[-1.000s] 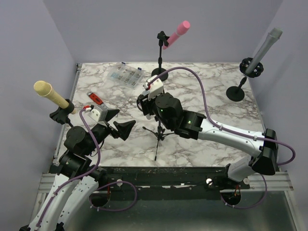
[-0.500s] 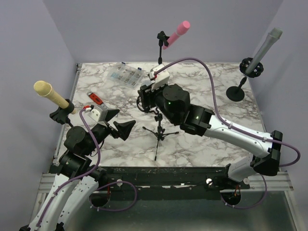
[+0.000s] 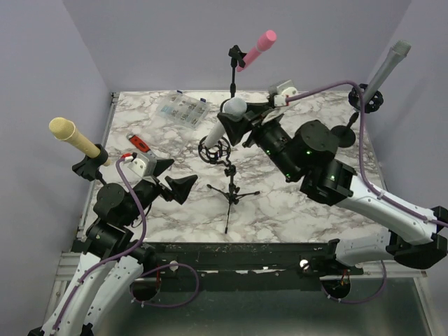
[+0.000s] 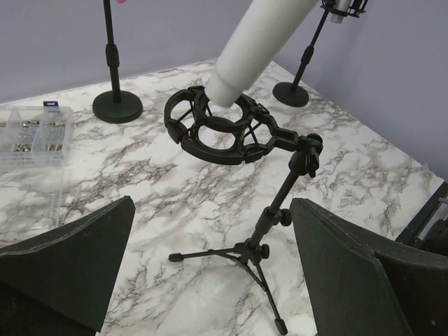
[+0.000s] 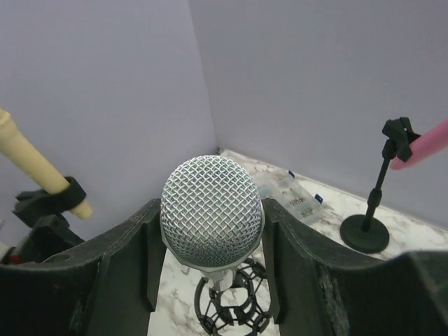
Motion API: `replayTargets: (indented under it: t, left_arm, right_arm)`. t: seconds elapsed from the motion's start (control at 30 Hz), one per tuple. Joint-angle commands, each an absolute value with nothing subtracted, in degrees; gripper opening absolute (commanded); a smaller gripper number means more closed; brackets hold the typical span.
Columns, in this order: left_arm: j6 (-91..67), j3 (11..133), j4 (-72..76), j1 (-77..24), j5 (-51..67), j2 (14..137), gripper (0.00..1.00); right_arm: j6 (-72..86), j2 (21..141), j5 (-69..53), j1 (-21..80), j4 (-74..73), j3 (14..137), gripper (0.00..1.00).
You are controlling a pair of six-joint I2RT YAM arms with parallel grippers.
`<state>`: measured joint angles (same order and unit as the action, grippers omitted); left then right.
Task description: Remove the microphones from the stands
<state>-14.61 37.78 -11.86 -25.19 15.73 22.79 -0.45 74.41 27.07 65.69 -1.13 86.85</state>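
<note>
A white microphone (image 3: 219,127) with a silver mesh head (image 5: 212,210) is tilted over the black shock-mount ring (image 3: 215,152) of a small tripod stand (image 3: 229,190). My right gripper (image 3: 243,123) is shut on the microphone just below the head, a finger on each side (image 5: 294,245). In the left wrist view the microphone's lower end (image 4: 226,92) sits at the ring's upper rim (image 4: 220,133). My left gripper (image 4: 210,224) stands open in front of the stand, nothing between its fingers.
A pink microphone (image 3: 256,49) stands on a round-base stand at the back, a grey one (image 3: 383,71) at the back right, a yellow one (image 3: 74,138) on the left. A clear parts box (image 3: 183,110) lies at the back left of the marble table (image 3: 294,203).
My right arm has swung up and to the right, drawing the microphone upward through the shock-mount ring. The left arm has not moved.
</note>
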Motion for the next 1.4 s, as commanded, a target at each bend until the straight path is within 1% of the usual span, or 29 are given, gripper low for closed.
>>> replayTargets:
  t: [0.0, 0.2, 0.3, 0.37, 0.47, 0.57, 0.63, 0.67, 0.7, 0.73, 0.8, 0.83, 0.9, 0.93, 1.03, 1.2, 1.3, 1.37]
  left_arm:
    - [-14.9, 37.6, -11.0, -24.9, 17.1, 23.4, 0.99]
    - [-14.9, 37.5, -10.9, -24.9, 17.1, 23.5, 0.99]
    - [-14.9, 37.5, -10.9, -24.9, 17.0, 23.6, 0.99]
    - [-14.9, 37.5, -11.0, -24.9, 17.0, 23.6, 0.99]
    - [-14.9, 37.6, -11.0, -24.9, 17.0, 23.5, 0.99]
    - [-14.9, 37.5, -10.9, -24.9, 17.0, 23.5, 0.99]
    - [-15.0, 37.6, -10.8, -24.9, 17.1, 23.6, 0.99]
    - [-15.0, 37.5, -10.8, -24.9, 17.3, 23.8, 0.99]
    - [-15.1, 37.5, -10.7, -24.9, 17.4, 23.9, 0.99]
    - [-15.2, 37.5, -10.7, -24.9, 17.6, 24.0, 0.99]
    - [-15.2, 37.6, -10.7, -24.9, 17.9, 24.2, 0.99]
    - [-15.2, 37.6, -10.6, -24.9, 17.9, 24.3, 0.99]
    - [-15.2, 37.6, -10.7, -24.9, 17.8, 24.3, 0.99]
    - [-15.2, 37.5, -10.8, -24.9, 17.7, 24.3, 0.99]
    - [-15.2, 37.5, -10.8, -24.9, 17.5, 24.3, 0.99]
    - [-15.3, 37.5, -10.5, -24.9, 17.8, 24.4, 0.99]
    - [-15.4, 37.4, -10.7, -24.9, 18.0, 24.8, 0.99]
    - [-15.4, 37.4, -10.7, -24.9, 17.9, 24.8, 0.99]
  right_arm:
    - [-1.6, 70.1, 23.8, 66.3, 8.1, 83.4, 0.01]
    - [-2.4, 63.8, 22.0, 66.3, 17.2, 76.9, 0.01]
    - [-4.4, 61.2, 24.9, 66.3, 20.8, 74.2, 0.01]
    - [-7.0, 60.2, 28.8, 66.3, 22.1, 73.0, 0.01]
    - [-13.7, 60.8, 42.8, 66.3, 22.5, 73.3, 0.01]
    - [-26.3, 65.8, 58.8, 65.4, 24.3, 74.6, 0.01]
    - [-31.7, 69.5, 65.5, 62.7, 25.4, 74.9, 0.01]
    - [-32.3, 70.8, 66.7, 60.2, 25.2, 74.6, 0.01]
    - [-31.0, 71.9, 67.5, 57.9, 22.8, 74.8, 0.01]
    - [-27.4, 73.4, 67.7, 54.8, 15.5, 76.0, 0.01]
    - [-14.2, 77.4, 64.6, 48.3, -5.4, 82.4, 0.01]
    - [-6.2, 79.9, 60.6, 45.3, -16.3, 86.1, 0.01]
    - [3.1, 84.9, 52.0, 38.6, -29.7, 92.0, 0.01]
    - [5.8, 87.3, 49.0, 36.8, -33.8, 94.3, 0.01]
    - [8.8, 94.9, 44.5, 32.4, -43.9, 98.7, 0.01]
    - [8.3, 105.7, 42.1, 28.6, -52.5, 101.6, 0.01]
    - [11.0, 109.5, 39.4, 27.5, -56.3, 102.9, 0.01]
    - [12.7, 109.3, 36.4, 27.4, -56.6, 101.4, 0.01]
